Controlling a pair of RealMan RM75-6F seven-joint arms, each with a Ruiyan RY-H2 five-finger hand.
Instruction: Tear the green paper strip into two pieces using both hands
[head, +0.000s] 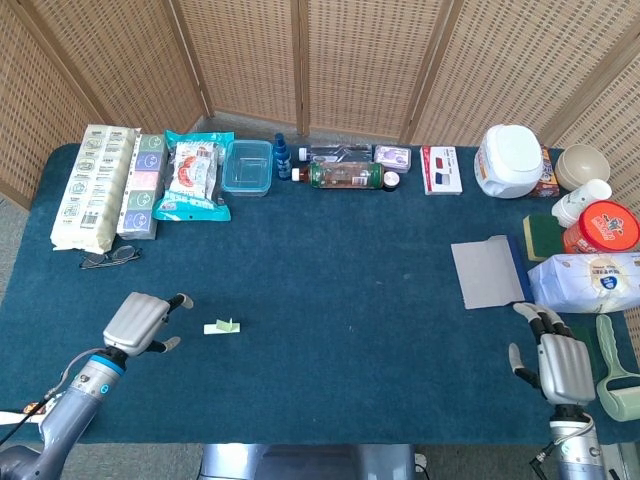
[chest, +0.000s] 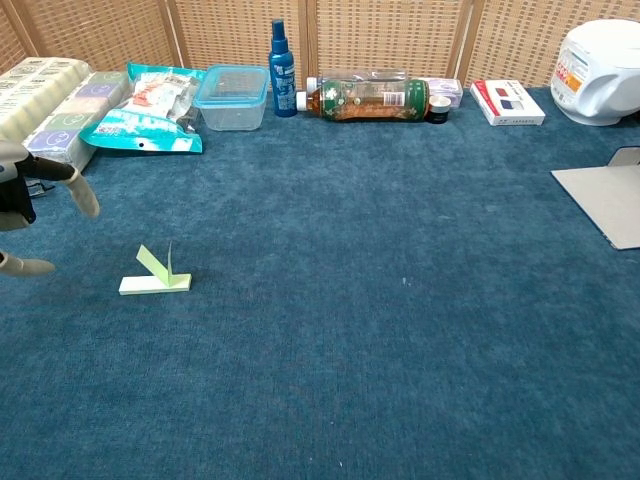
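The reach is in hand: the strip (head: 221, 327) lies untouched at lower left of the bench (head: 340, 260), left hand (head: 137, 321) beside it with fingers apart, right hand (head: 556, 360) empty, spread, lower right; next, pinch the strip.

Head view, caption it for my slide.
Left hand open beside the green paper strip; right hand waits far off.
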